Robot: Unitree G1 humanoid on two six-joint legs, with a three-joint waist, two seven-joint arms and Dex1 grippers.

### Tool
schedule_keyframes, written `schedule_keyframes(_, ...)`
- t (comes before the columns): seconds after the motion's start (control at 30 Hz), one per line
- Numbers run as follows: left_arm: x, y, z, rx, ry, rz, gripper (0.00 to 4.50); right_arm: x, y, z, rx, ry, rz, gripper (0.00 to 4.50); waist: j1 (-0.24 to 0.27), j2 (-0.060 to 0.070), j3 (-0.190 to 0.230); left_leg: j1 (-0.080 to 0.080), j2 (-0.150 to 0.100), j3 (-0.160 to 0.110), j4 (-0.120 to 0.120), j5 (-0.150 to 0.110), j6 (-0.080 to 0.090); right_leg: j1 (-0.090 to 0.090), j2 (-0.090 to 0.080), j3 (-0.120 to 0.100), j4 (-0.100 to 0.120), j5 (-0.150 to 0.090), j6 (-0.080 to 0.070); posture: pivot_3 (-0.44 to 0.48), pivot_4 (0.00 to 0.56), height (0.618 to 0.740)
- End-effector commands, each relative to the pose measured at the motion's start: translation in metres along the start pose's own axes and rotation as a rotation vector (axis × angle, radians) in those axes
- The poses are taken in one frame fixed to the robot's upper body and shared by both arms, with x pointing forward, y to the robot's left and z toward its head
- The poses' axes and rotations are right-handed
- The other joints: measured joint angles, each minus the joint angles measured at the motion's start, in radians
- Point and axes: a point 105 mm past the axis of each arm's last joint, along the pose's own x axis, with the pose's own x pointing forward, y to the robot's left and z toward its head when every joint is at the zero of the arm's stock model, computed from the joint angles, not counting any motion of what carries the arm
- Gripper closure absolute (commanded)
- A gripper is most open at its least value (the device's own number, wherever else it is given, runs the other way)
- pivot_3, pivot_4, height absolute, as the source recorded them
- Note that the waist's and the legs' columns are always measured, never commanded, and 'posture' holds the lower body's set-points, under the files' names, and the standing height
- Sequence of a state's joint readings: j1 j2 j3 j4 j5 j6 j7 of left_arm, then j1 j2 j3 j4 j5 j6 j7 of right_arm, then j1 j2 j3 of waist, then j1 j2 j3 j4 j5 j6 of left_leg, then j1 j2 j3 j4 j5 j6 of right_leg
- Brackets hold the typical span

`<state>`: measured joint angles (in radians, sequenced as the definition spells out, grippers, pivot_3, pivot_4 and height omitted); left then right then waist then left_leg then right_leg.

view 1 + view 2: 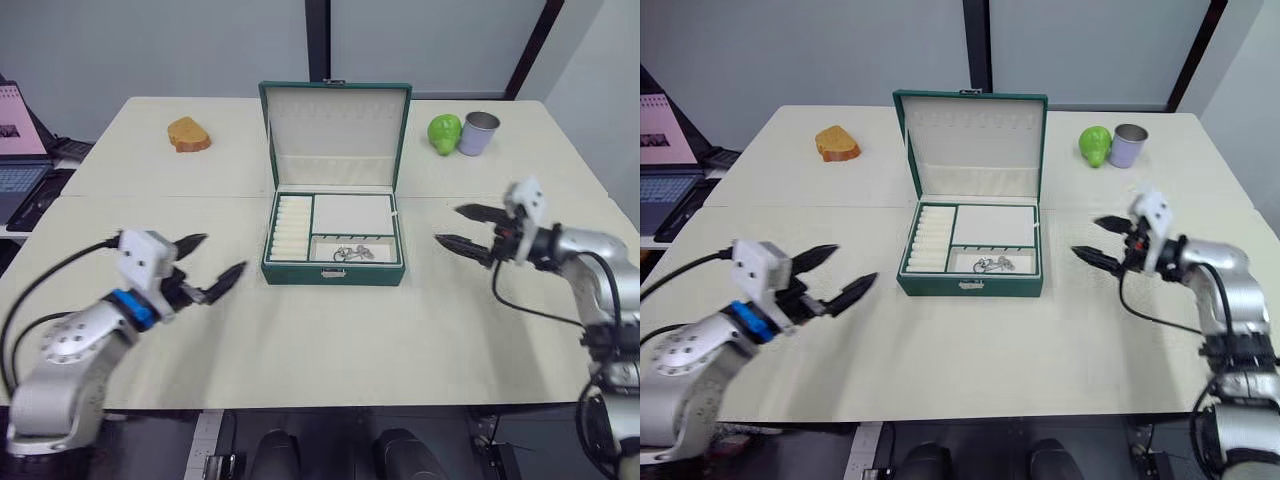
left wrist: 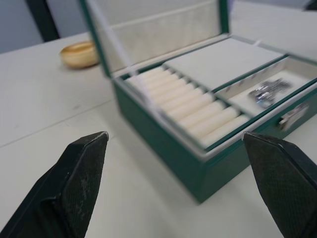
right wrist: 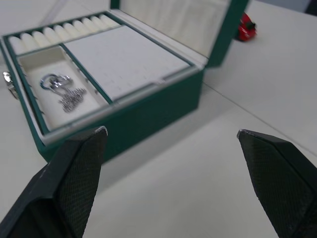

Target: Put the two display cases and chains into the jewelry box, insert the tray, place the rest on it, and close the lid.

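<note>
The dark green jewelry box point(image 1: 333, 273) stands at the table's middle with its lid point(image 1: 335, 130) upright and open. The tray point(image 1: 352, 214) sits inside it, ring rolls on its left side. A few small silver pieces point(image 1: 352, 253) lie in the tray's front compartment, also seen as silver pieces point(image 3: 62, 91). The display cases are out of view. My left gripper point(image 1: 223, 252) hovers open and empty left of the box. To the right of the box, my right gripper point(image 1: 448, 225) is open and empty too.
A brown bread-shaped object point(image 1: 188, 134) lies at the back left. A green pear-like object point(image 1: 444, 133) and a pale purple cup point(image 1: 478, 132) stand at the back right. A laptop point(image 1: 20, 150) sits beyond the table's left edge.
</note>
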<state>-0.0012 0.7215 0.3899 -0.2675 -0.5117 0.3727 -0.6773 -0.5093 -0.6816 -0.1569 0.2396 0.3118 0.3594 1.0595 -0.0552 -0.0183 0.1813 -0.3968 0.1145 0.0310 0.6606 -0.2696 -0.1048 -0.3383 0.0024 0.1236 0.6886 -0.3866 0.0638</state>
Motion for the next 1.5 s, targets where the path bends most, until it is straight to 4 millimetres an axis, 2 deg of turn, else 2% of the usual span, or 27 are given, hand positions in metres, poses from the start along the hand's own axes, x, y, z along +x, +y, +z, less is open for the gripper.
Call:
schedule_keyframes(0.03, -0.014, 0.022, 0.001, 0.036, 0.001, 0.044, 0.0, -0.019, -0.007, 0.005, -0.035, -0.057, -0.098, 0.02, 0.0, 0.0, 0.0, 0.0, 0.0, 0.0, 0.0, 0.0, 0.0, 0.0, 0.0, 0.0, 0.0, 0.0, 0.0, 0.0, 0.15, 0.74)
schedule_keyframes(0.2, -0.031, 0.049, -0.028, 0.014, 0.064, 0.15, 0.0, -0.038, -0.016, -0.027, 0.02, -0.047, -0.24, 0.02, 0.0, 0.001, 0.0, 0.001, 0.0, 0.0, 0.0, 0.0, 0.0, 0.0, 0.001, 0.0, 0.001, 0.0, 0.0, 0.0, 0.15, 0.74)
schedule_keyframes(0.33, -0.034, 0.054, -0.039, 0.004, 0.08, 0.175, 0.0, -0.043, -0.017, -0.04, 0.034, -0.041, -0.296, 0.02, 0.0, 0.001, 0.0, 0.0, 0.0, 0.0, 0.0, 0.0, 0.0, 0.0, 0.0, 0.0, 0.001, 0.0, 0.0, 0.0, 0.15, 0.74)
schedule_keyframes(0.67, -0.017, 0.051, -0.038, 0.006, 0.07, 0.156, 0.0, -0.037, -0.015, -0.038, 0.024, -0.041, -0.304, 0.02, 0.002, 0.001, 0.0, 0.001, 0.0, 0.001, 0.0, 0.0, 0.0, 0.0, 0.0, 0.0, 0.003, 0.0, 0.0, 0.0, 0.15, 0.74)
schedule_keyframes(0.73, -0.011, 0.05, -0.036, 0.015, 0.063, 0.149, 0.37, -0.032, -0.015, -0.033, 0.019, -0.052, -0.292, 0.0, 0.002, 0.001, 0.0, 0.001, 0.0, 0.0, 0.0, 0.0, 0.0, 0.0, 0.0, 0.0, 0.003, 0.0, 0.0, 0.0, 0.15, 0.74)
schedule_keyframes(0.83, 0.003, 0.047, -0.032, 0.015, 0.044, 0.128, 1.18, -0.019, -0.012, -0.021, 0.01, -0.074, -0.249, 0.62, 0.002, 0.001, 0.0, 0.001, 0.0, 0.0, 0.001, 0.0, 0.0, 0.0, 0.0, 0.0, 0.004, 0.0, 0.0, 0.0, 0.15, 0.74)
schedule_keyframes(1.0, 0.035, 0.032, -0.027, -0.009, 0.007, 0.059, 2.74, 0.01, -0.005, -0.002, -0.013, -0.091, -0.173, 2.26, 0.001, 0.001, 0.0, 0.001, 0.0, 0.001, 0.001, 0.0, 0.0, -0.001, 0.001, 0.0, 0.005, 0.0, 0.0, 0.0, 0.15, 0.74)
schedule_keyframes(1.2, 0.073, 0.016, -0.026, -0.034, -0.007, -0.033, 4.49, 0.053, 0.0, -0.007, -0.043, -0.015, -0.1, 3.7, -0.003, 0.001, 0.0, 0.0, 0.0, 0.0, 0.002, 0.0, 0.0, -0.003, 0.001, 0.0, 0.007, 0.0, 0.0, 0.0, 0.15, 0.74)
schedule_keyframes(1.3, 0.09, 0.01, -0.024, -0.028, -0.014, -0.059, 4.5, 0.073, 0.005, -0.007, -0.056, 0.003, -0.053, 4.39, -0.004, 0.001, 0.0, 0.0, 0.0, 0.001, 0.003, 0.0, 0.0, -0.004, 0.001, 0.0, 0.008, 0.0, 0.0, 0.0, 0.15, 0.74)
schedule_keyframes(1.33, 0.095, 0.01, -0.023, -0.026, -0.018, -0.063, 4.5, 0.079, 0.008, -0.006, -0.057, 0.002, -0.036, 4.49, -0.005, 0.001, 0.0, 0.0, 0.0, 0.001, 0.003, 0.0, 0.0, -0.005, 0.001, 0.0, 0.009, 0.0, 0.0, 0.0, 0.15, 0.74)
schedule_keyframes(1.43, 0.103, 0.01, -0.02, -0.031, -0.034, -0.069, 4.5, 0.089, 0.011, -0.003, -0.057, -0.003, -0.01, 4.49, -0.007, 0.001, 0.0, -0.001, 0.0, 0.001, 0.004, 0.0, 0.0, -0.006, 0.001, 0.0, 0.009, 0.0, 0.0, 0.0, 0.15, 0.74)
schedule_keyframes(1.5, 0.111, 0.002, -0.018, -0.035, -0.045, -0.102, 4.5, 0.1, 0.016, 0.002, -0.053, -0.017, 0.017, 4.49, -0.009, 0.001, 0.0, -0.002, 0.0, 0.001, 0.005, 0.0, 0.0, -0.006, 0.001, -0.001, 0.009, 0.0, 0.0, 0.0, 0.15, 0.74)
